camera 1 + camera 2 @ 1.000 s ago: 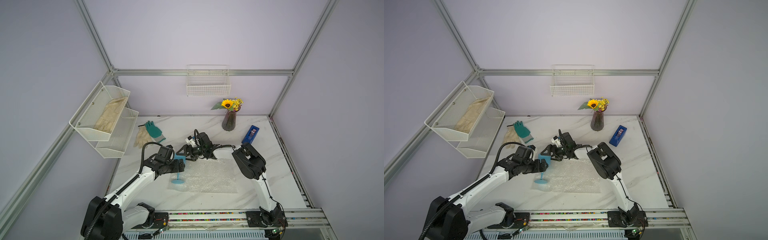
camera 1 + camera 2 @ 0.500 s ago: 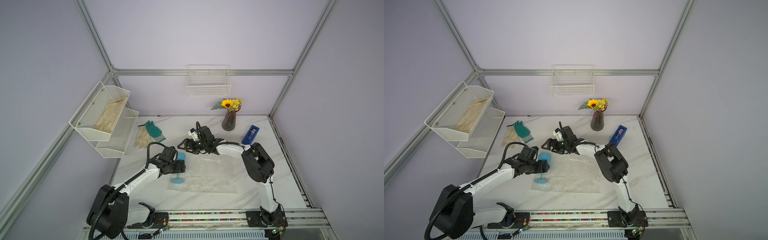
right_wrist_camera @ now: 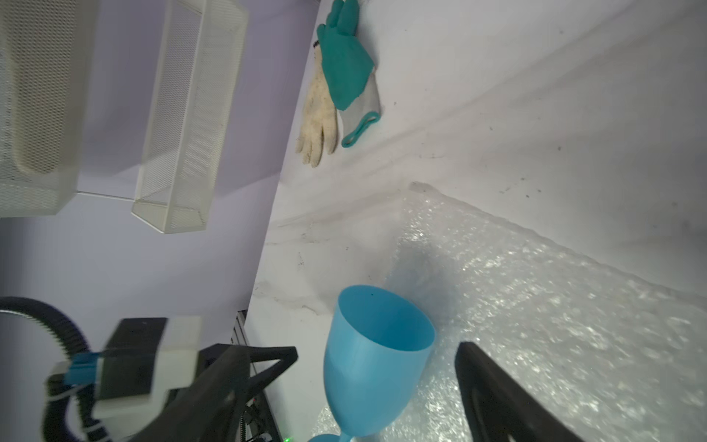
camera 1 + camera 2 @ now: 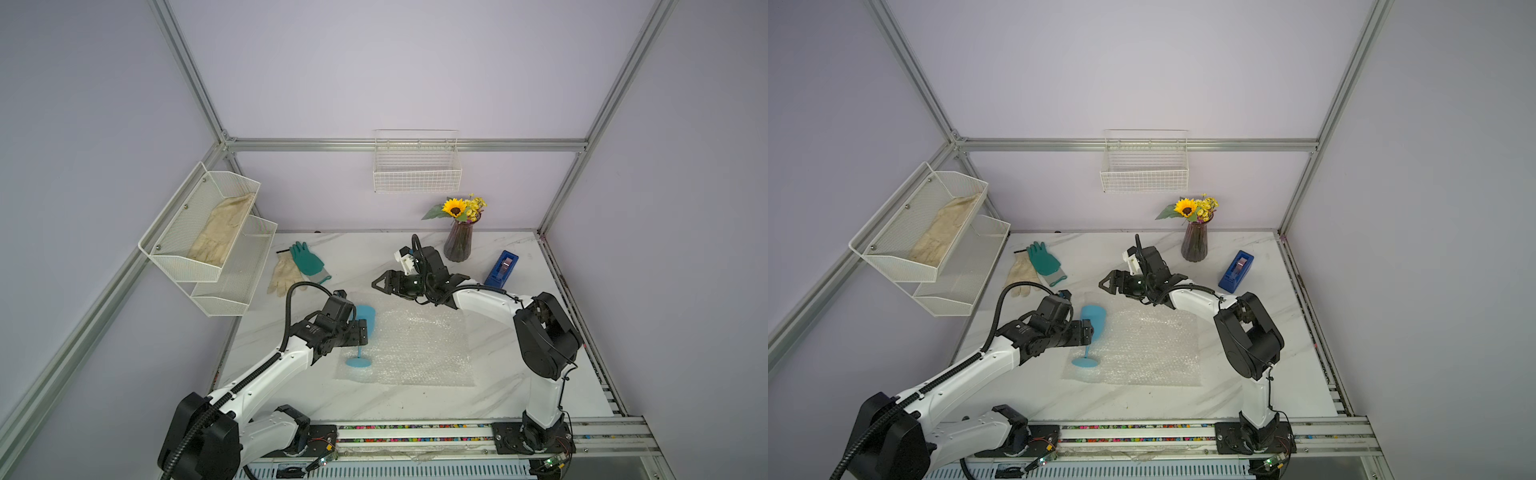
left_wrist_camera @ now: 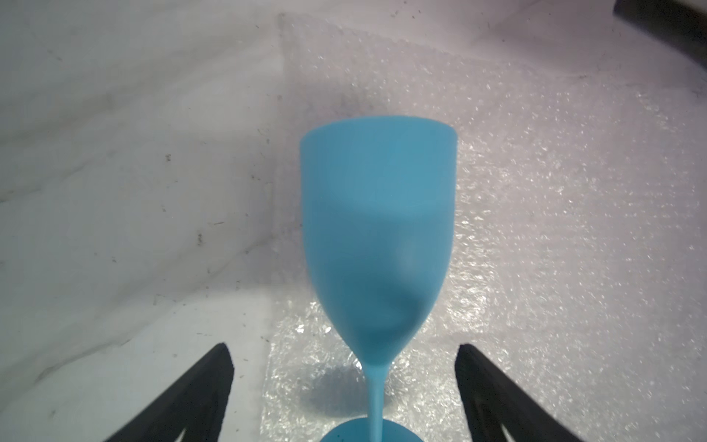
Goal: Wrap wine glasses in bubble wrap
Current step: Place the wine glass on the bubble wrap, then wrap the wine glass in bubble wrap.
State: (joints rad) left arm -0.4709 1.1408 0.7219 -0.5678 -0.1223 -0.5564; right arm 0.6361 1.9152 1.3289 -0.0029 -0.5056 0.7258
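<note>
Goblet (image 4: 366,321) stands upright inside left gripper (image 5: 343,349), jaws parted, at 9 o'clock — right gripper (image 4: 377,286), likewise spread, hovers at 1 o'clock.

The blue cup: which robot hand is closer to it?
Left. The left gripper has its open fingers on either side of the goblet, not touching. The right gripper hangs open near the bubble wrap's far edge, clearly apart from the goblet.
</note>
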